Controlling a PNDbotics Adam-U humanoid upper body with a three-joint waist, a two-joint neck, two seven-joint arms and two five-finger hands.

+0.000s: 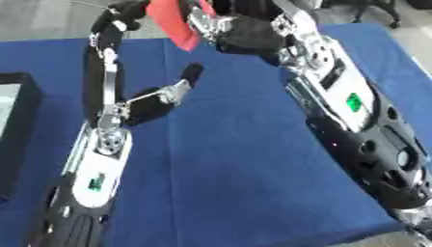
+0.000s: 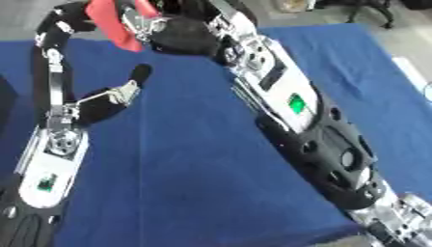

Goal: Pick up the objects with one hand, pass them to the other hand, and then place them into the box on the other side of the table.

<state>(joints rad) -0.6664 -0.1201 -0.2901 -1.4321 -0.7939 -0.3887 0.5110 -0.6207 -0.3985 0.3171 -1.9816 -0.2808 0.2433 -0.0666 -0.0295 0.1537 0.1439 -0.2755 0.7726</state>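
Observation:
A red object hangs above the far part of the blue table, at the top of the view. My right hand reaches in from the right and its fingers are curled on the red object's right side. My left hand stretches up from the lower left. Its long fingers run up and bend at the tips beside the object's left edge. Its thumb sticks out well below the object, touching nothing. Whether the left fingertips touch the object is unclear.
A black box stands at the table's left edge, partly cut off by the frame. Grey floor lies beyond the table's far edge. My right forearm crosses the table's right half.

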